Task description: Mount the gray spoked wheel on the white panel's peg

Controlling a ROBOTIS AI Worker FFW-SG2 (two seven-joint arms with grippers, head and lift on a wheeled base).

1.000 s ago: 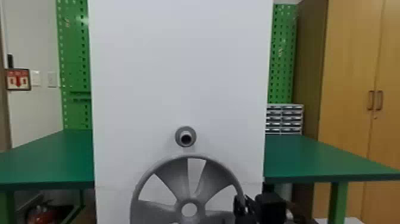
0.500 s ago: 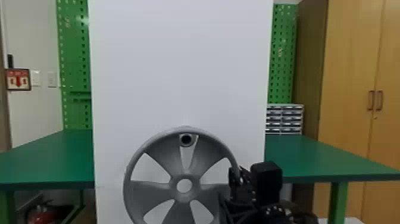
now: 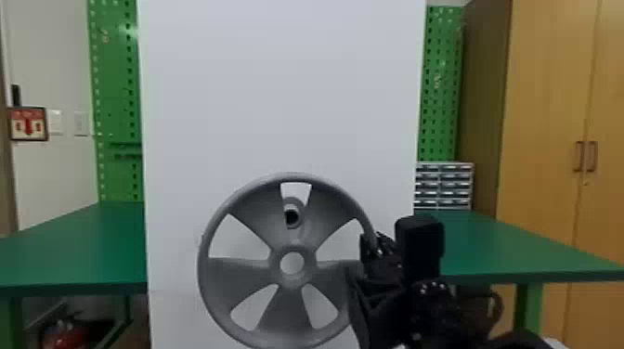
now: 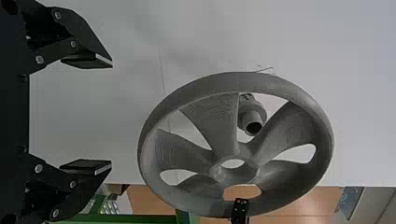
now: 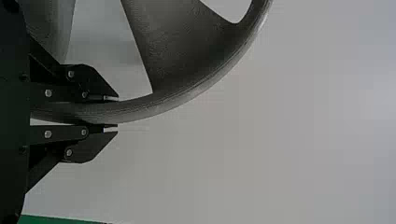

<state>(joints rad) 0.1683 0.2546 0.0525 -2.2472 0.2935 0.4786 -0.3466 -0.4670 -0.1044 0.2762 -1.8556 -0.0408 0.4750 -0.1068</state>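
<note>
Right wrist view: right end effector pinches wheel rim (left end effector gapes empty), likely sparing the hub for the peg.

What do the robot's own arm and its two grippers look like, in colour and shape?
The right arm is black, with a boxy block and a dark looping cable. The left gripper and right gripper are black too, with angular links, silvery round pins and pale-edged flat fingers.
</note>
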